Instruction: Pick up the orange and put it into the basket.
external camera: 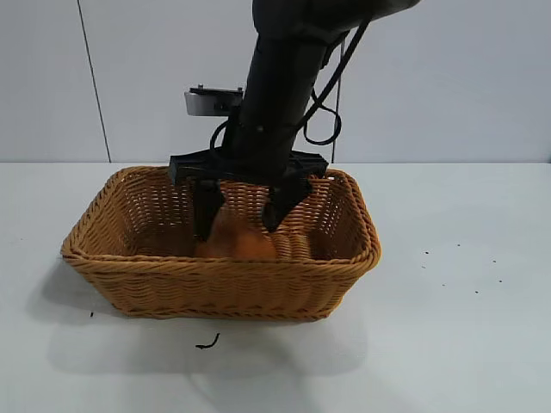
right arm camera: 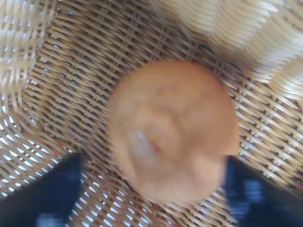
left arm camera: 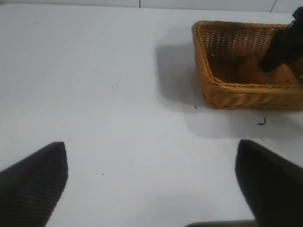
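Note:
The orange (external camera: pixel 237 243) lies on the floor of the woven wicker basket (external camera: pixel 215 271), a little right of its middle. My right gripper (external camera: pixel 239 225) reaches down into the basket from above, and its open fingers stand on either side of the orange. In the right wrist view the orange (right arm camera: pixel 170 132) fills the middle over the weave (right arm camera: pixel 71 71); one finger stands clear of it and the other is at its edge. My left gripper (left arm camera: pixel 151 165) is open and empty over bare table, far from the basket (left arm camera: pixel 246 90), and is out of the exterior view.
A small dark curled scrap (external camera: pixel 207 342) lies on the white table just in front of the basket; it also shows in the left wrist view (left arm camera: pixel 261 122). A few dark specks (external camera: pixel 456 267) dot the table at the right. A pale wall stands behind.

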`<state>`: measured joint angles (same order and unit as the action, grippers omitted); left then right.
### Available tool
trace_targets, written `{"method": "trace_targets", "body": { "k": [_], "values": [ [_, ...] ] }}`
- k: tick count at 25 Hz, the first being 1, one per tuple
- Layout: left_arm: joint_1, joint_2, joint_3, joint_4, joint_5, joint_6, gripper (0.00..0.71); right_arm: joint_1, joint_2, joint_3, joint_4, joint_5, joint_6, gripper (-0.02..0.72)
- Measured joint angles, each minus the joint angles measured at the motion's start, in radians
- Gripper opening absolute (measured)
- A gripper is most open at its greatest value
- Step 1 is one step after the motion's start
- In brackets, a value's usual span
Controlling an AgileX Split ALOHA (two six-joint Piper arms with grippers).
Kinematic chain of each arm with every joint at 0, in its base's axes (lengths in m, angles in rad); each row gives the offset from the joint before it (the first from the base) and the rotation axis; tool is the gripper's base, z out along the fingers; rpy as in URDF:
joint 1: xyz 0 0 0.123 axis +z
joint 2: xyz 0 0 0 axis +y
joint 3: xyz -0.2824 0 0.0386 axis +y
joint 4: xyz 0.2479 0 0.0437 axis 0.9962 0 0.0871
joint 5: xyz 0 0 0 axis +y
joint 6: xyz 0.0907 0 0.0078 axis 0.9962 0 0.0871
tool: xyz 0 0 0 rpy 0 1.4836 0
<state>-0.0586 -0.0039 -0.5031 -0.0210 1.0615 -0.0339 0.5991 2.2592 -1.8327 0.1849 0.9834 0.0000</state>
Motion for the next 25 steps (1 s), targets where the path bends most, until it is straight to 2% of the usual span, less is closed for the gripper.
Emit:
{"method": "trace_targets", "body": {
  "k": [5,8,13,16,19,25],
  "values": [
    [0.000,0.000,0.000,-0.014,0.000,0.000,0.692,0.000,0.000,-0.152,-0.001,0.149,0.000,0.689],
    [0.000,0.000,0.000,-0.015,0.000,0.000,0.692,0.000,0.000,-0.268,-0.033,0.216,0.005,0.689],
    [0.000,0.000,0.000,-0.018,0.000,0.000,0.692,0.000,-0.005,-0.364,-0.154,0.222,0.051,0.689],
    [0.000,0.000,0.000,-0.018,0.000,0.000,0.692,-0.010,-0.006,-0.370,-0.199,0.227,0.054,0.689],
    [0.000,0.000,0.000,-0.018,0.000,0.000,0.692,-0.050,-0.006,-0.370,-0.208,0.233,0.054,0.689],
    [0.000,0.000,0.000,-0.018,0.000,0.000,0.692,-0.194,-0.006,-0.370,-0.238,0.233,0.053,0.690]
  ]
}}
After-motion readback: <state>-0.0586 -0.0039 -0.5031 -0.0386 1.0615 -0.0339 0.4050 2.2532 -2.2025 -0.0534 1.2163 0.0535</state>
